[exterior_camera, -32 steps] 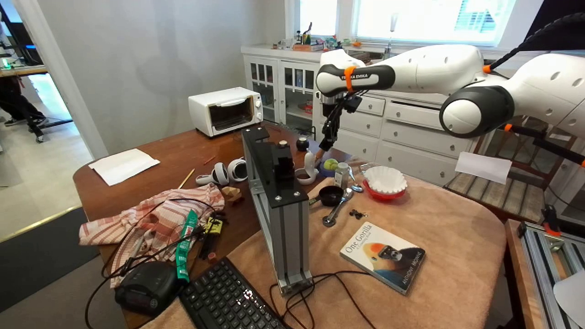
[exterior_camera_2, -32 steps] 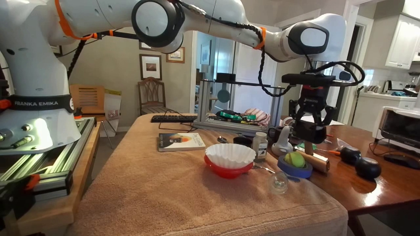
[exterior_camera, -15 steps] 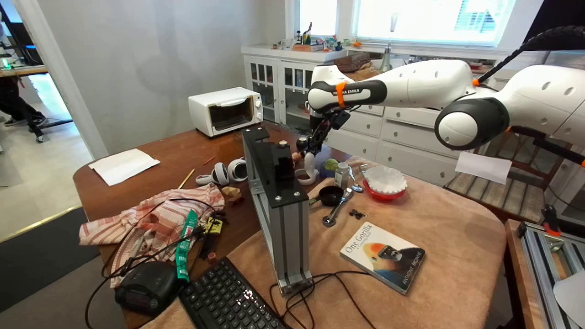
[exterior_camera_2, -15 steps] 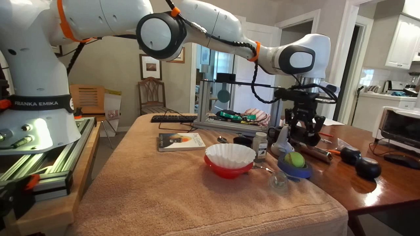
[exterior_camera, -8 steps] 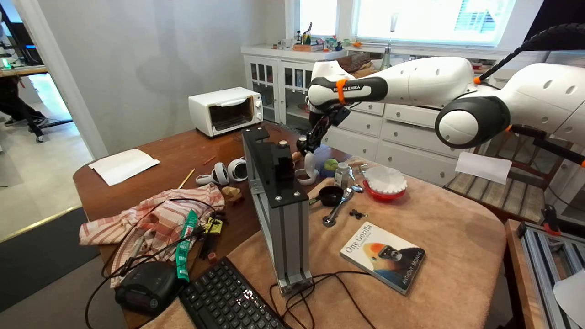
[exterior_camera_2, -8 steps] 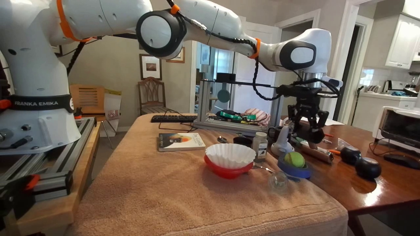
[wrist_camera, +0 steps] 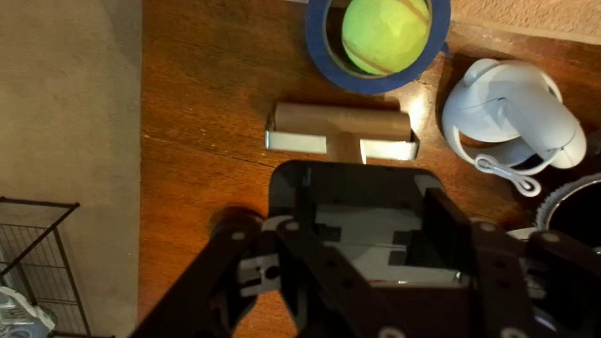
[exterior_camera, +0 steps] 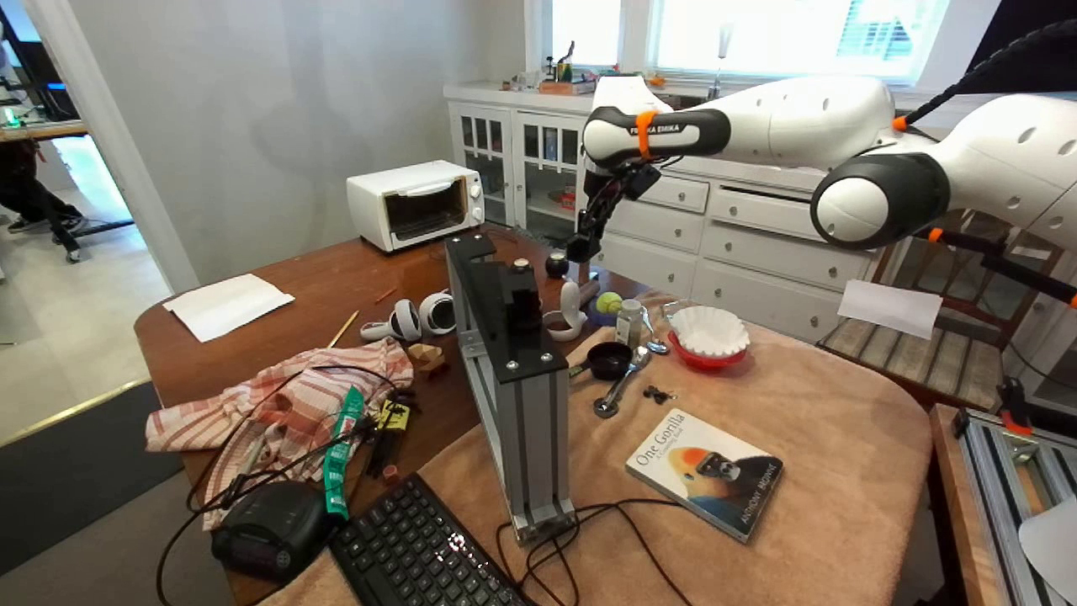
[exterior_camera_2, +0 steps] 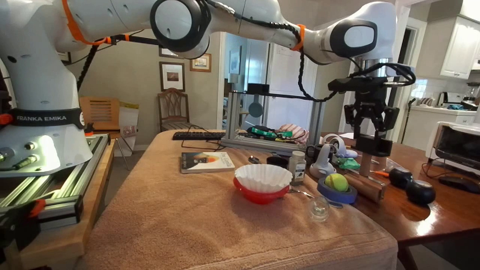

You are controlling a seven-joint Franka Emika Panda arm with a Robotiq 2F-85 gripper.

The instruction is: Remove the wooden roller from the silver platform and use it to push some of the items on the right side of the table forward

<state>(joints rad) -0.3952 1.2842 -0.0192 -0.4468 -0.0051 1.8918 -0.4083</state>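
The wooden roller (exterior_camera_2: 363, 185) hangs by a short wooden handle below a black block, and my gripper (exterior_camera_2: 371, 141) is shut on that block. From the wrist, the roller (wrist_camera: 342, 121) lies crosswise in a silver bracket, with the black block hiding most of the handle. Whether it touches the table (exterior_camera_2: 450, 213) I cannot tell. Close beside the roller sits a tennis ball (wrist_camera: 385, 35) inside a blue tape ring (wrist_camera: 375, 84). The silver platform (exterior_camera: 538, 446) stands apart from the tool. Other items are a red bowl (exterior_camera_2: 260, 197) with white filters and a book (exterior_camera: 707, 471).
A white controller (wrist_camera: 507, 112) stands near the roller. A glass jar (exterior_camera_2: 297, 168), metal spoons (exterior_camera: 624, 383) and a dark cup (exterior_camera: 608, 360) crowd the space toward the platform. Two round black objects (exterior_camera_2: 420, 193) lie beyond the roller. A white toaster oven (exterior_camera: 416, 202) is farther back.
After dipping lower about a second ago, my gripper has risen and swung away from the white controller. The tool, tilted half a second ago, now hangs nearly upright. The grip has held throughout.
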